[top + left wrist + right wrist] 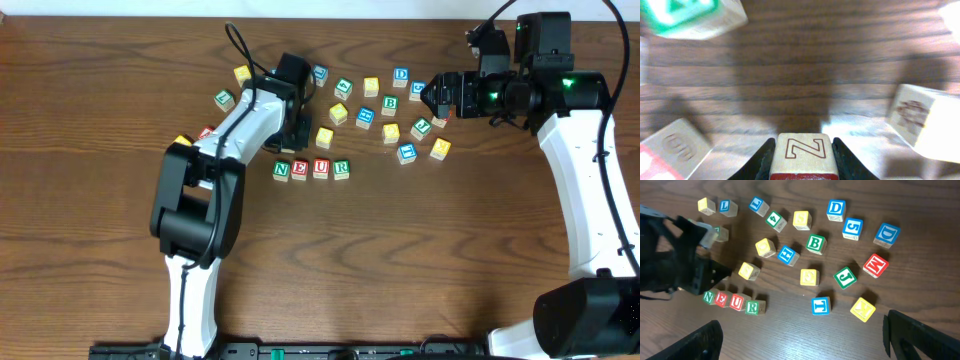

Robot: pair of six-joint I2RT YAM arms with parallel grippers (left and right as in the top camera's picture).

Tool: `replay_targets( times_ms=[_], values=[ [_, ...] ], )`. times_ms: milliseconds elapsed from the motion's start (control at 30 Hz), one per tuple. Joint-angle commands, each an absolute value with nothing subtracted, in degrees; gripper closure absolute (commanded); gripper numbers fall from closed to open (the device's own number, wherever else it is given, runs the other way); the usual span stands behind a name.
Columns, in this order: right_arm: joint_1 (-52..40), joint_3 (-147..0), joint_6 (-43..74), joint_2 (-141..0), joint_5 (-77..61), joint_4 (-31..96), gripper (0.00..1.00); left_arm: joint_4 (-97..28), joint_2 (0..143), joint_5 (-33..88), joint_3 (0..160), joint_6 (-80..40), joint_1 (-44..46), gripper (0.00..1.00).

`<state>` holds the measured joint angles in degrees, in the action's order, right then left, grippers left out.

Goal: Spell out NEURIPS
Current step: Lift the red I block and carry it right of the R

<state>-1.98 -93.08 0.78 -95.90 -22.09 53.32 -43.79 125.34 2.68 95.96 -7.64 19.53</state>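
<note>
A row of cubes reading N [281, 169], E [301, 169], U [321, 168], R [341, 168] lies mid-table; the same row shows in the right wrist view [731, 301]. Just above the row, my left gripper [298, 128] points down. In the left wrist view it [803, 145] is shut on a pale cube [802, 152] with a red near face and an outlined letter that reads N from here. A blue T cube [407, 152] [821, 305] lies to the right. My right gripper [437, 100] [801, 330] hovers open and empty above the scattered cubes.
Loose cubes spread across the back of the table: green B [390, 104], blue D [401, 75], yellow K [440, 148], green J [421, 127], blue H [365, 117], several yellow ones. More cubes sit by the left arm [224, 99]. Three cubes [917, 122] ring the held one.
</note>
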Motion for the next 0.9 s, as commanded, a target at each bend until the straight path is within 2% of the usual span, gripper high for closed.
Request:
replay_targets(
  times_ms=[0, 333, 867],
  values=[
    [-1.58, -94.0, 0.14, -95.92, -22.0, 53.43, 0.01, -44.49, 118.61, 2.15, 96.9, -7.94, 19.75, 0.71],
    [-1.58, -94.0, 0.14, -95.92, -22.0, 53.43, 0.01, -46.63, 110.63, 2.15, 96.88, -13.26, 21.47, 0.72],
    [-1.58, -94.0, 0.14, -95.92, -22.0, 53.43, 0.01, -49.47, 110.43, -2.39, 96.77, -20.6, 32.05, 0.73]
  ],
)
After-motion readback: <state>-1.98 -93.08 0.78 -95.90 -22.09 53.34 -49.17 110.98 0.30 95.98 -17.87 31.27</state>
